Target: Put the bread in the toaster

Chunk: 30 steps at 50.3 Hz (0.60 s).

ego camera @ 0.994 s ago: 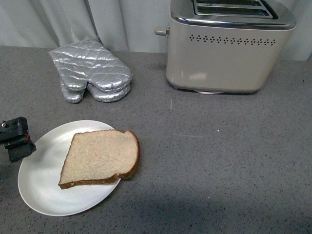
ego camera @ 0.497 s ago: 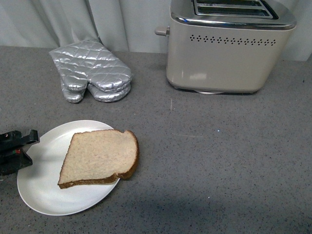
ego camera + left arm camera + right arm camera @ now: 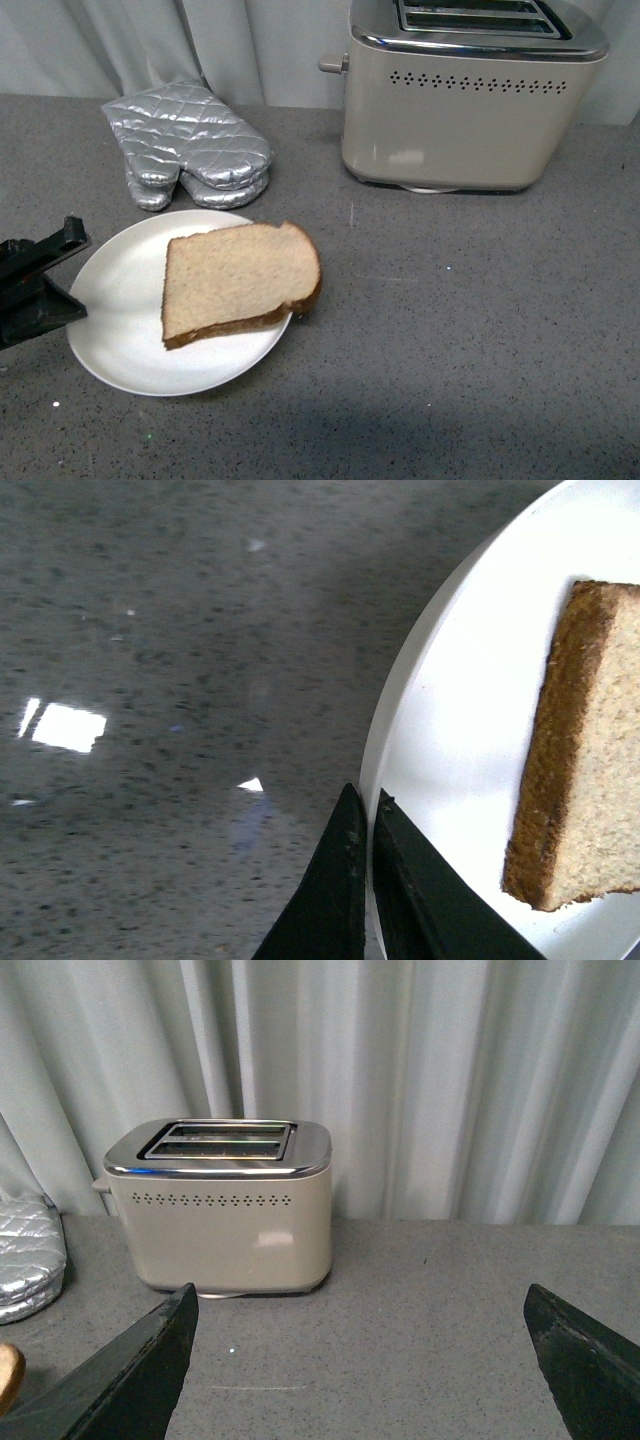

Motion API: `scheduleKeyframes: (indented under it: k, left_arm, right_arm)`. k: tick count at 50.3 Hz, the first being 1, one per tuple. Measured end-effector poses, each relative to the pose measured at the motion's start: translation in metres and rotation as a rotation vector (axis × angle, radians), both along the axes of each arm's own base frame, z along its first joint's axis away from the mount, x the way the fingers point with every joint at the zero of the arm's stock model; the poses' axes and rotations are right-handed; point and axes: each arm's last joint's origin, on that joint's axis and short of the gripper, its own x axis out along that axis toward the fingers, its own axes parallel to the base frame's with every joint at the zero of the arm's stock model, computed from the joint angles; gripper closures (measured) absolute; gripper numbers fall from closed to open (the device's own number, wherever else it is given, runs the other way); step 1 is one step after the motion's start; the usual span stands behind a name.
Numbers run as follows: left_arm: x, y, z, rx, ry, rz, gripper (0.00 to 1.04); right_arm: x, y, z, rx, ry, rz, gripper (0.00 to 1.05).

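A slice of tan bread [image 3: 240, 277] with dark crust lies on a round white plate [image 3: 120, 330] at the front left of the grey counter. My left gripper [image 3: 60, 275] is shut on the plate's left rim; in the left wrist view its jaws [image 3: 365, 825] pinch the rim [image 3: 400, 710], with the bread [image 3: 590, 750] beside them. The beige toaster [image 3: 470, 95] with chrome top stands at the back right, also in the right wrist view [image 3: 220, 1205]. My right gripper [image 3: 360, 1360] is open and empty, facing the toaster, out of the front view.
Silver quilted oven mitts [image 3: 185, 145] lie at the back left, behind the plate. A pale curtain [image 3: 450, 1080] hangs behind the counter. Grey counter [image 3: 470, 330] stretches between plate and toaster.
The plate with the bread has shifted right and away from me, and the bread has turned on it. My left gripper has closed on the rim and moved with it.
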Motion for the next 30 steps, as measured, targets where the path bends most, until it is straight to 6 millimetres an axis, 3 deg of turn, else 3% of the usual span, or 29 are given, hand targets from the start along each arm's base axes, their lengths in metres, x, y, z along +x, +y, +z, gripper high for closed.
scheduleKeyframes:
  k: [12,30]
  left_arm:
    - [0.001,-0.047,0.009,-0.106,-0.040,-0.076,1.02]
    - [0.033,-0.129,-0.009,-0.156,-0.020,-0.218,1.02]
  right_arm:
    - [0.000,0.000,0.000,0.000,0.000,0.000,0.10]
    - [0.000,0.000,0.000,0.000,0.000,0.000,0.10]
